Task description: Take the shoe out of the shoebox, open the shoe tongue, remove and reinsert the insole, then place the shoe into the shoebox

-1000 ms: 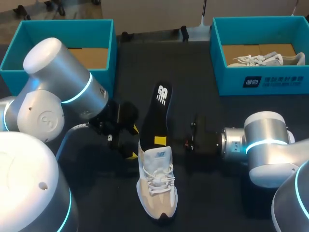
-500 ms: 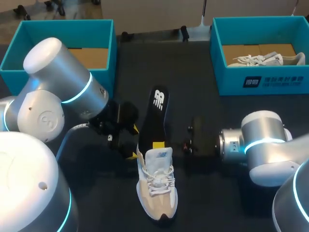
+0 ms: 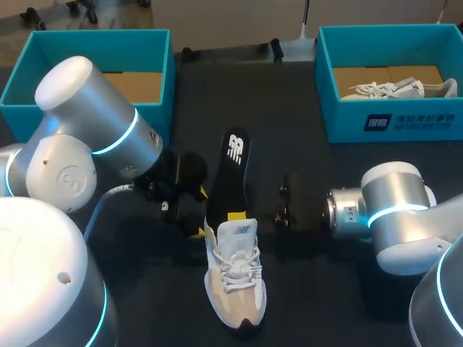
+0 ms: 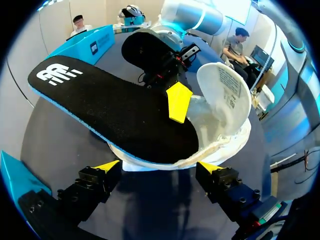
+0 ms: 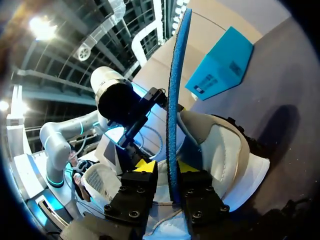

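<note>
A white and beige shoe [image 3: 235,278] lies on the black table with its toe toward me. A black insole [image 3: 233,170] slants up out of its opening, its front end inside the shoe. My right gripper [image 3: 236,215] is at the shoe's collar. In the right wrist view the insole's blue edge [image 5: 175,95] stands between its slightly parted fingers [image 5: 166,167], with a gap on one side. My left gripper [image 4: 159,167] is wide open, and the shoe [image 4: 165,162] sits beyond its fingertips. The tongue [image 4: 225,95] is folded back.
A teal shoebox [image 3: 87,36] with a cardboard base stands at the back left. At the back right another teal box [image 3: 340,119] holds a second white shoe [image 3: 394,89]. Bare black table surrounds the shoe.
The insole has slid a little further down into the shoe. My right gripper's fingers have parted slightly around it. The left arm has not moved.
</note>
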You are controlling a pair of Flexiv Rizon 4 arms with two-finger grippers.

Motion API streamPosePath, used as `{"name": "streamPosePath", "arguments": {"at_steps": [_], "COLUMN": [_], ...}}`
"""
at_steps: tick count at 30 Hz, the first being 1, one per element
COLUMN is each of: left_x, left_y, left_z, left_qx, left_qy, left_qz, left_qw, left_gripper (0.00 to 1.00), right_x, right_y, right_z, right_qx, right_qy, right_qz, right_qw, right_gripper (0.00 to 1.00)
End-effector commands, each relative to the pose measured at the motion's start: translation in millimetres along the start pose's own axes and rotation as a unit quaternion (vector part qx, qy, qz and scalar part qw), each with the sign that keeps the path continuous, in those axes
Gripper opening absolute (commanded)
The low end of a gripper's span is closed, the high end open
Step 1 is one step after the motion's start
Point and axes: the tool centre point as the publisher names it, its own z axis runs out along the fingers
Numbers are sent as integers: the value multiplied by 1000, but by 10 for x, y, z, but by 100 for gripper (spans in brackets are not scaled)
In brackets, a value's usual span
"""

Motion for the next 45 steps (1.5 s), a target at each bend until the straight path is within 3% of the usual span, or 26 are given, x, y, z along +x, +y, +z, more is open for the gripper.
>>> {"name": "streamPosePath", "arguments": {"at_steps": [1, 15, 36, 45], "left_x": [8, 8, 8, 8], "left_y": [-1, -1, -1, -1], "left_z": [0, 0, 0, 0], "left_qx": [-1, -1, -1, -1], "left_qy": [-1, -1, -1, -1], "left_qz": [0, 0, 0, 0], "left_qw": [1000, 1000, 1000, 1000], "left_gripper": [100, 100, 100, 100], "right_x": [-2, 128, 133, 168], "right_y": [-43, 122, 386, 518], "right_z": [8, 65, 103, 188], "right_qx": [5, 17, 34, 24], "right_qy": [5, 11, 24, 36], "right_qz": [-4, -44, -68, -72], "right_qw": [1000, 999, 997, 996], "right_gripper": [22, 22, 31, 23]}}
